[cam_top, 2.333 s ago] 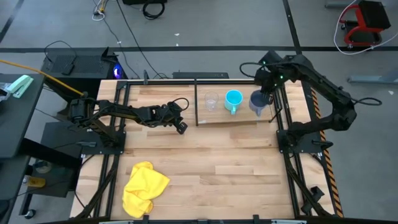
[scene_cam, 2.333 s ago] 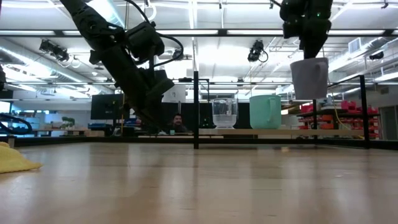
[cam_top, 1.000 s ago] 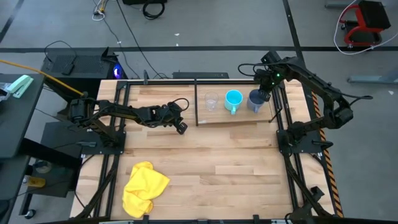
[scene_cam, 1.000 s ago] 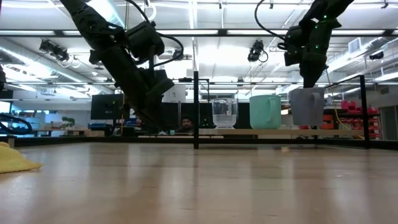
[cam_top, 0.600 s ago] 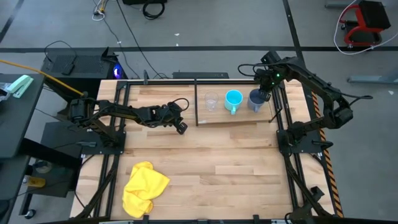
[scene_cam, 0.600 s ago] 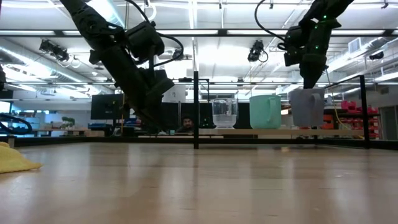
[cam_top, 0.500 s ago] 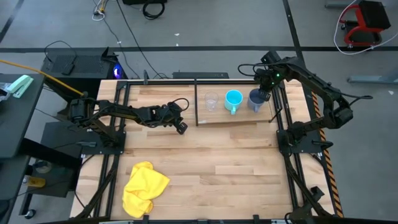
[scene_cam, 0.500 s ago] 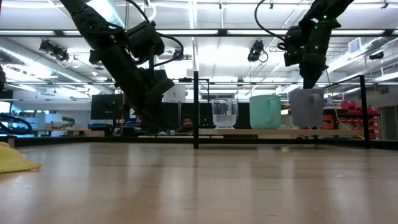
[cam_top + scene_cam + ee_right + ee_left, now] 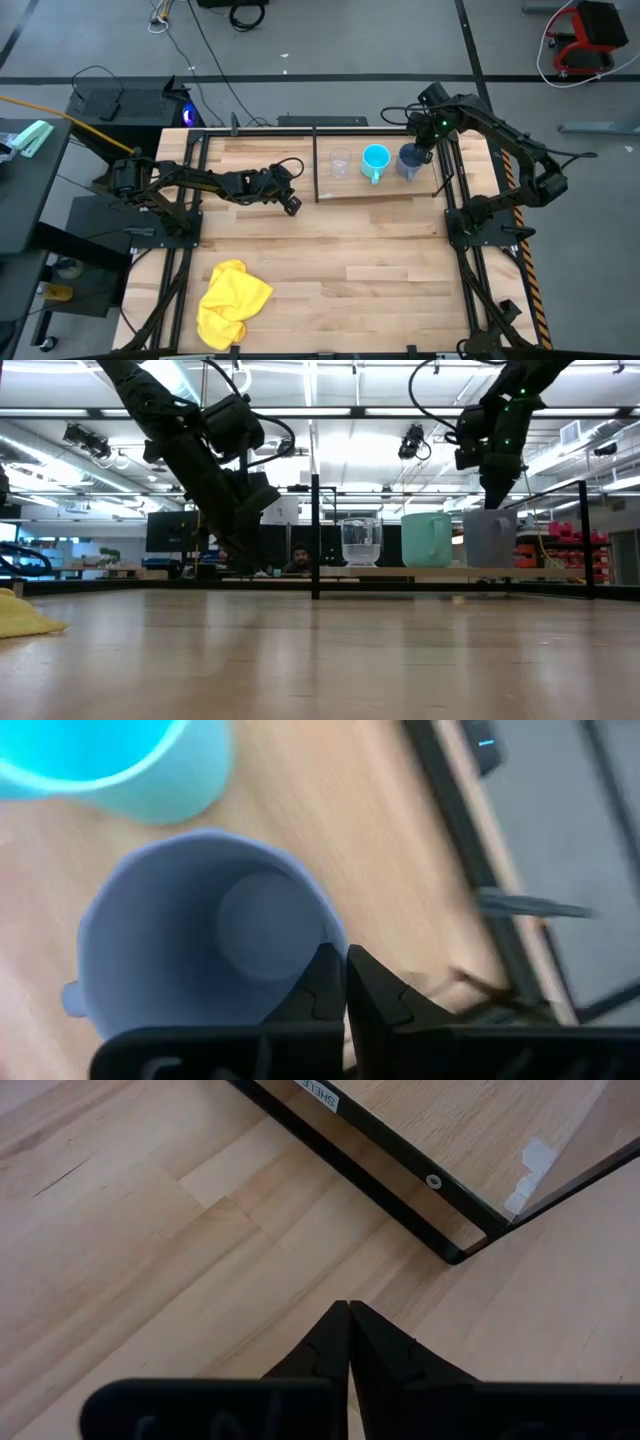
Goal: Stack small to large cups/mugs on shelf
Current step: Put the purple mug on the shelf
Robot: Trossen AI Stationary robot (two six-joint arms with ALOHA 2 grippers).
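While your cyan mug point(image 9: 376, 160) crowds the grey-blue mug point(image 9: 410, 161) at nine o'clock, your right fingers point(image 9: 345, 982) pinch its rim on the shelf point(image 9: 390, 188), pointing down.

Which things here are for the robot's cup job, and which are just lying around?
For the job: clear cup, cyan mug, grey-blue mug, shelf, right gripper.
Just lying around: yellow cloth, left gripper waiting.
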